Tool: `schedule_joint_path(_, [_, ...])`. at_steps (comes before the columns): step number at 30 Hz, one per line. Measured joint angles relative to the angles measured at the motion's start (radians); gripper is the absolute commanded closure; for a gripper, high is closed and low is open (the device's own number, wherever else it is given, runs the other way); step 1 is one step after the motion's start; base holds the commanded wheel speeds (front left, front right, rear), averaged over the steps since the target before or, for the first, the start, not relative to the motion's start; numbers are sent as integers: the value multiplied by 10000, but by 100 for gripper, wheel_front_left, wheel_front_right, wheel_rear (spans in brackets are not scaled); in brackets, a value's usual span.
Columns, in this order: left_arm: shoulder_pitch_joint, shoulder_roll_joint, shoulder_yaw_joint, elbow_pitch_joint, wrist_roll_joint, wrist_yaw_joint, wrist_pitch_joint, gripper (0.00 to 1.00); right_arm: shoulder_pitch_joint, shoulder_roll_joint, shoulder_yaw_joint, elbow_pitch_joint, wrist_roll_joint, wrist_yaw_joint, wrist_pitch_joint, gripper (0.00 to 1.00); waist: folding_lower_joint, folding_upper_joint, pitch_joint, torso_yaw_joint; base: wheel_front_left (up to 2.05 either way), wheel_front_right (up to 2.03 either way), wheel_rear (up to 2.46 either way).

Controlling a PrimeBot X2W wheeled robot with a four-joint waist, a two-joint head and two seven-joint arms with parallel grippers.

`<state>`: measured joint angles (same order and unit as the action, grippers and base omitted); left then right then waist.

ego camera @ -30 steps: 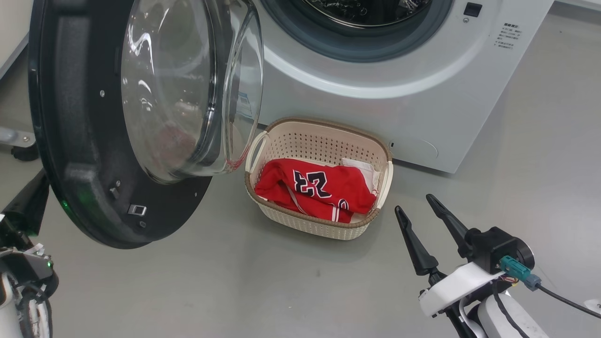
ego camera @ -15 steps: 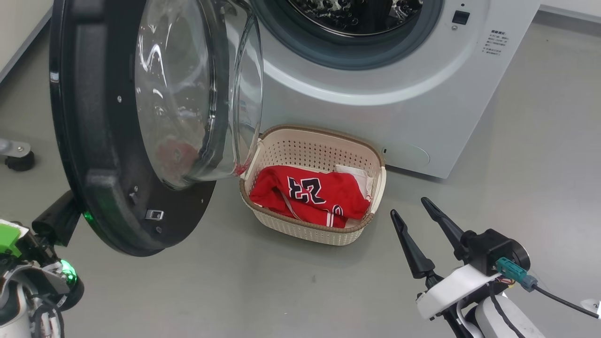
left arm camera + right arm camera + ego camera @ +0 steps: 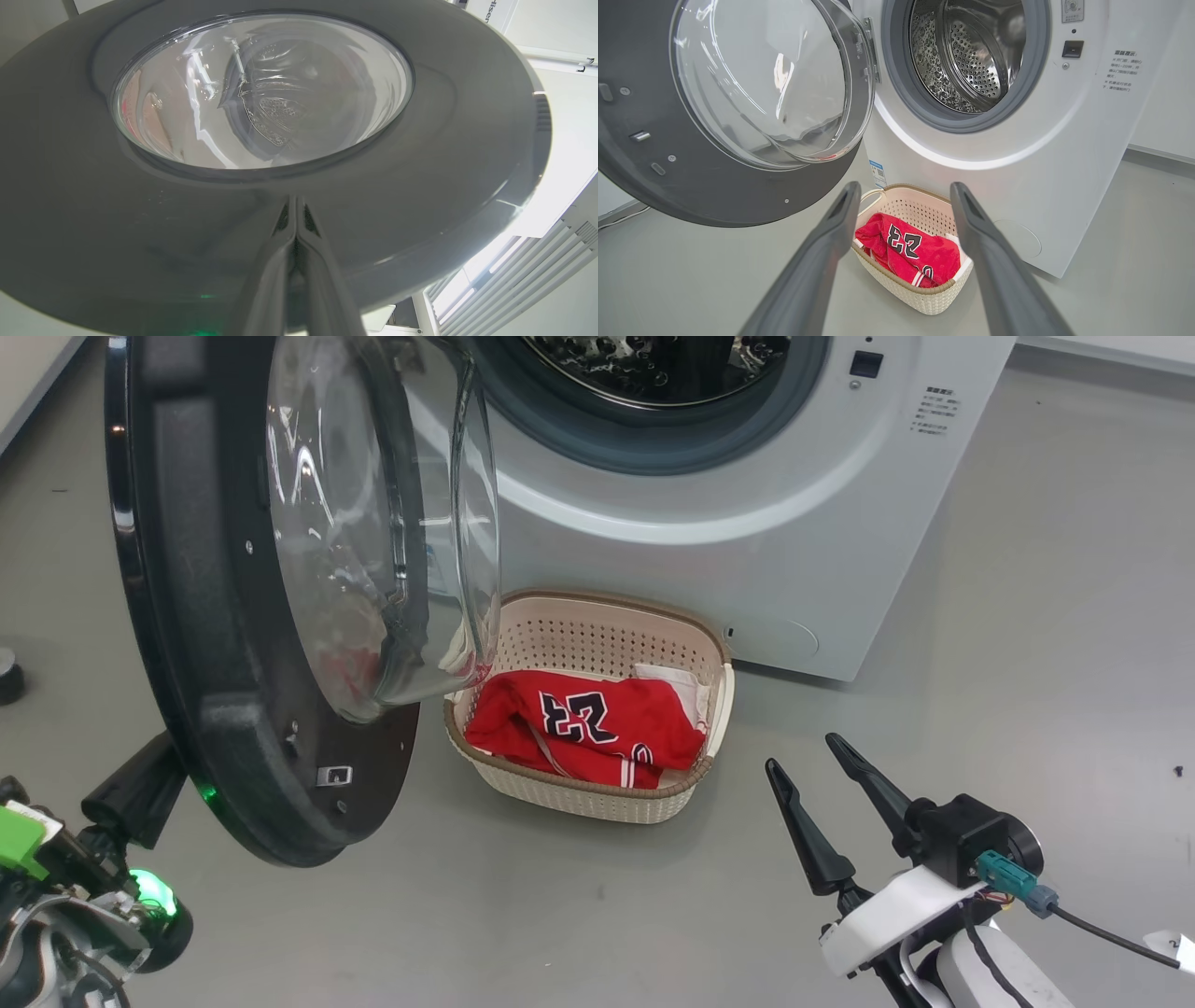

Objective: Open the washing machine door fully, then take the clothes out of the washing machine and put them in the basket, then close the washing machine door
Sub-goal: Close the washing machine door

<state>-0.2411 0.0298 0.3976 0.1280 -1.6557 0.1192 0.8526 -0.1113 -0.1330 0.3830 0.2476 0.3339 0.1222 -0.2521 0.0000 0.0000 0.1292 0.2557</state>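
My left pincer (image 3: 295,211) was closed, its two dark fingers pressed flat together with nothing between them. In the left wrist view the tips lay against the glossy outer face of the washing machine door (image 3: 187,644), just below the round glass. I think they were touching it, though the reflection made the contact hard to judge. From the head view that pincer reached up behind the door's lower edge at my lower left, its tips hidden by the black rim.

The door stood swung out from the washing machine (image 3: 747,551) on my left side, with the bulging glass bowl (image 3: 373,523) facing across the opening. Behind it, the grey gasket (image 3: 896,70) and the perforated steel drum (image 3: 971,56) were in plain sight. A small blue sticker (image 3: 877,170) showed low on the white front.

The basket (image 3: 597,798) sat on the grey floor (image 3: 560,915) close in front of the machine. From the head view the glass bowl covered its left end. The clothes lay inside it: the red jersey (image 3: 579,728) on top with its 23 upward, and a white piece (image 3: 674,679) tucked at the back right corner.

My right pincer (image 3: 800,751) hung above the floor to the right of the basket, apart from it. Its fingers were spread wide and held nothing
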Motion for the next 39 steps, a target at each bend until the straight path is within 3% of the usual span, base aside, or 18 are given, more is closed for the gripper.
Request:
schedule_joint_path(17, [848,12,-1360,-631,-1829,2,-245,100,-138,81,10,27,2,0,0,0,0,0,180,-1397,0,0,0])
schedule_joint_path(39, [970,31,-2997,-1083,-2426,-94,-2038,100,-455,194,-111,8,201,0,0,0,0,0,831,-4020,0,0,0])
